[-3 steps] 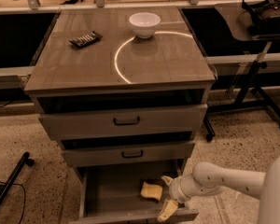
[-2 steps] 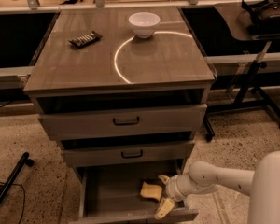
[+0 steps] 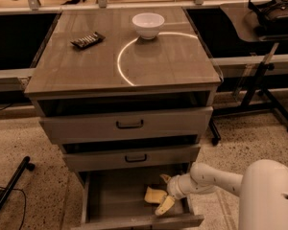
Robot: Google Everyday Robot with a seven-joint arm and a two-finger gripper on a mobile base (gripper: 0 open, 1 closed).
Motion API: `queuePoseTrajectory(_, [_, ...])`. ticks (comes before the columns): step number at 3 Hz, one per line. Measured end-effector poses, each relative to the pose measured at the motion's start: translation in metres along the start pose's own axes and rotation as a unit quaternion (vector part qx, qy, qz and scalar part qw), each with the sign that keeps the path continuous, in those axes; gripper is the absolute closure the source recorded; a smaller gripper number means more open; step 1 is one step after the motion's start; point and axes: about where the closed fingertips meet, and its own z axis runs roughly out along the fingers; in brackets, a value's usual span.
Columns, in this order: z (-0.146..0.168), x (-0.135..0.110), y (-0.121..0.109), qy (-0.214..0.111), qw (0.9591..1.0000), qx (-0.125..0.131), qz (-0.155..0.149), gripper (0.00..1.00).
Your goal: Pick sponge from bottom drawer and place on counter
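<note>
Your hand (image 3: 161, 194) is down inside the bottom drawer (image 3: 110, 195), toward that drawer's right side and just behind its low front panel. Its 2 fingers (image 3: 165, 205) stand apart, 1 pointing toward the back of the drawer and 1 toward the front panel. The sponge (image 3: 152, 195) lies on the drawer floor between them, pale yellow and slightly curved. Whether either finger touches it, you cannot tell from here. The sponge rests on the floor of the drawer, not lifted.

The arm (image 3: 216, 178) comes into the drawer from its right, over the right wall, and leads back to the white body (image 3: 269, 195) standing right of the drawer. The drawer is pulled out far beyond the others, and the left part of its floor is bare.

Directly above it the middle drawer (image 3: 134, 158) and the top drawer (image 3: 129, 124) each stand slightly out, each with 1 black handle. High above the bottom drawer is the tabletop (image 3: 86, 66), crossed by a bright curved reflection (image 3: 122, 66). On it you have a white bowl (image 3: 148, 24) at the back and a dark flat bar (image 3: 88, 40) to the bowl's left.
</note>
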Motion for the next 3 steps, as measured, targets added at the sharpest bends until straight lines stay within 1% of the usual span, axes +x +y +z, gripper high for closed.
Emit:
queuePoseTrajectory(1, [0.005,0.001,-0.001,0.003,1.0000,0.001,-0.001,0.00])
queuePoseTrajectory(3, [0.036,0.022,-0.026,0.002,0.9997,0.006,-0.022,0.00])
